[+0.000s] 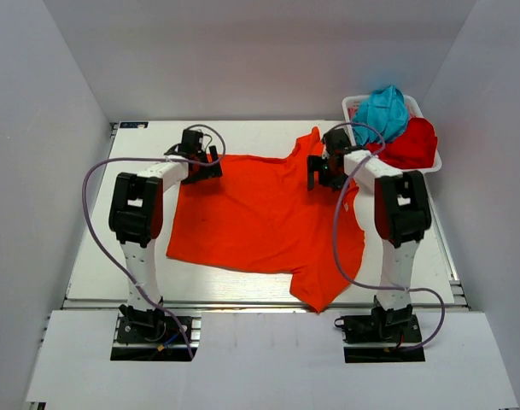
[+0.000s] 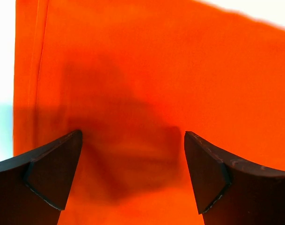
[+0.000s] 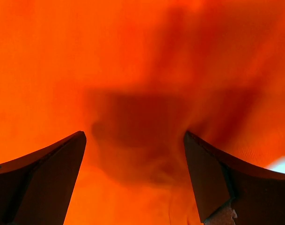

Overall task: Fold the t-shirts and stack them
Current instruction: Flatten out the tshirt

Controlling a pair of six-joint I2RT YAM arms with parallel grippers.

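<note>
Barely begun: no fold made, nothing stacked. Orange-red t-shirt (image 1: 260, 218) spread flat mid-table. Teal-blue t-shirt (image 1: 383, 111) and deeper red t-shirt (image 1: 411, 143) bunched in white basket (image 1: 353, 104) at 2 o'clock. Left gripper (image 1: 210, 162) at shirt's 11 o'clock, right gripper (image 1: 321, 171) at 1 o'clock, both gaping, empty. Fingertip contact with cloth unclear; basket mostly buried.

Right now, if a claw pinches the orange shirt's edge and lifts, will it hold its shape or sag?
Probably sags: the orange shirt lies limp and flat with soft wrinkles, so a lifted edge would likely drape and trail the rest. It looks thin, so likely light for its spread. Pushed, it would probably bunch up rather than slide whole across the table.
</note>
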